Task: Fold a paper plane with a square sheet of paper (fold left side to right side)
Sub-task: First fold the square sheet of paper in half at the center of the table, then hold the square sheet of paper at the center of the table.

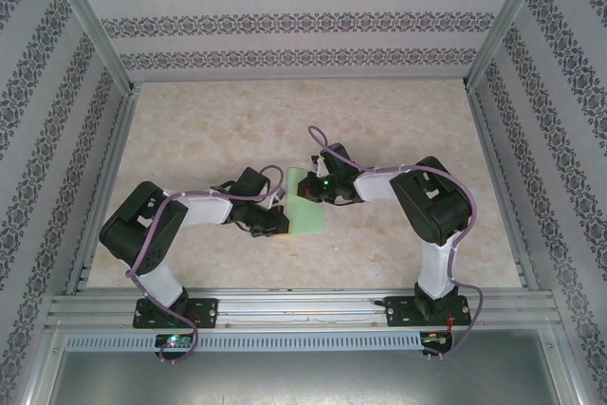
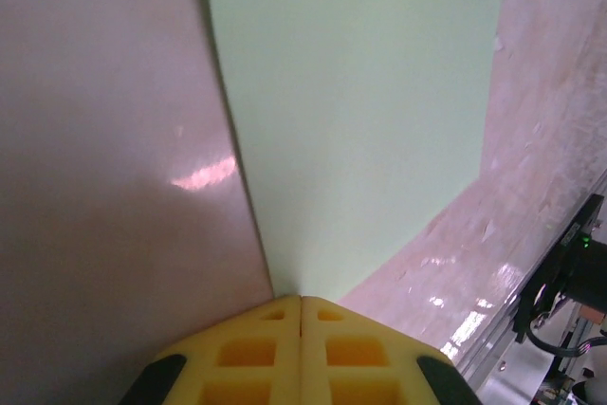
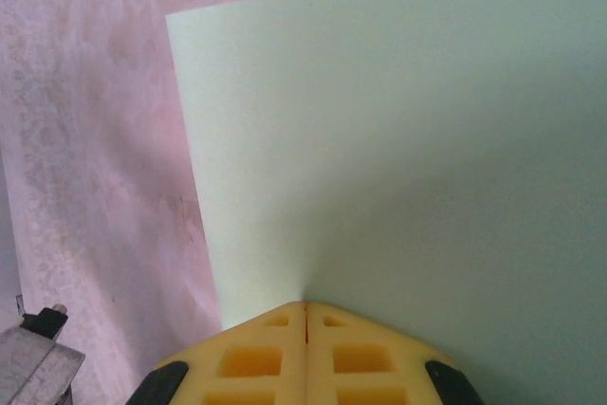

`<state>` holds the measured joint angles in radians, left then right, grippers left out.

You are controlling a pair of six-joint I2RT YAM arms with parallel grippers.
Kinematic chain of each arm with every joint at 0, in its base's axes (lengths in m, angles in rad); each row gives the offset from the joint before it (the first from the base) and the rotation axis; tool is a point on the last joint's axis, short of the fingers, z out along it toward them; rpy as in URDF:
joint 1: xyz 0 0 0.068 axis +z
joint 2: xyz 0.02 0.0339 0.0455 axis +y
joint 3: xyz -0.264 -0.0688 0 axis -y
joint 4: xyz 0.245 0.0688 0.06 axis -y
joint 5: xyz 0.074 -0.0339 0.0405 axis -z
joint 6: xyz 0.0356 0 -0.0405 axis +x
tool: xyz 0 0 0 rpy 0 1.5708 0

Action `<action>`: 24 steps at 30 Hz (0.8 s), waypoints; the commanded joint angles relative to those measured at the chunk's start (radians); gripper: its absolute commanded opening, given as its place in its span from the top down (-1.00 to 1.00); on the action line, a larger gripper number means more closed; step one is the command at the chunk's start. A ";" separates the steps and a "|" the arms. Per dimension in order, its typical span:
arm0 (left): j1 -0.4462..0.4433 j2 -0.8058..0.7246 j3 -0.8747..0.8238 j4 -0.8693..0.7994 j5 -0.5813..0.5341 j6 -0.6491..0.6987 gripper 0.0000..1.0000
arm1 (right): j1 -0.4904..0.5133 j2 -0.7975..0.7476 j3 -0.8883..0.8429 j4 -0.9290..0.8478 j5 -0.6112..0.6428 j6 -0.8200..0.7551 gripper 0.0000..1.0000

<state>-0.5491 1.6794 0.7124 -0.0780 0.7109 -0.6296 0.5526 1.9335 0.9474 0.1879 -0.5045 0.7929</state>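
Note:
The square sheet of paper (image 1: 308,210) lies on the table between my two arms as a narrow, upright, light green strip. My left gripper (image 1: 285,224) reaches it from the left and my right gripper (image 1: 310,191) from the right. In the left wrist view the left gripper (image 2: 302,299) is shut, its yellow fingertips meeting a near corner of the paper (image 2: 360,92). The right gripper (image 3: 305,306) is shut too, its tips at the green paper (image 3: 398,139) just inside its left edge. The left pair of tips pinches the paper; I cannot tell whether the right pair does.
The beige table (image 1: 209,130) is walled in by patterned panels on three sides, with metal frame posts (image 1: 90,21) at the corners. An aluminium rail (image 1: 303,308) carrying both arm bases runs along the near edge. A metal bracket (image 3: 33,362) sits low at the left.

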 commanded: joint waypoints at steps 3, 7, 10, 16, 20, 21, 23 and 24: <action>-0.022 -0.032 -0.014 -0.144 0.031 -0.009 0.91 | -0.010 0.050 -0.024 -0.125 0.100 -0.040 1.00; 0.001 -0.052 0.059 -0.184 0.045 0.011 0.90 | -0.007 0.047 -0.025 -0.123 0.095 -0.043 1.00; 0.036 -0.033 0.156 -0.244 0.043 0.062 0.90 | -0.005 0.043 -0.027 -0.122 0.095 -0.045 1.00; 0.088 0.081 0.293 -0.265 0.030 0.132 0.92 | -0.003 0.039 -0.031 -0.122 0.097 -0.044 1.00; 0.095 0.157 0.339 -0.246 0.021 0.149 0.92 | -0.002 0.040 -0.027 -0.123 0.095 -0.044 1.00; 0.095 0.171 0.346 -0.240 0.019 0.148 0.93 | -0.002 0.041 -0.026 -0.122 0.095 -0.042 1.00; 0.094 0.193 0.354 -0.226 0.019 0.148 0.93 | -0.001 0.040 -0.024 -0.122 0.093 -0.041 1.00; 0.095 0.206 0.358 -0.223 0.019 0.149 0.93 | -0.001 0.041 -0.025 -0.123 0.093 -0.042 1.00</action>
<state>-0.4580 1.8637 1.0451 -0.2836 0.7322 -0.5186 0.5526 1.9335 0.9489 0.1856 -0.5060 0.7788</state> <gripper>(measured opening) 0.045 0.065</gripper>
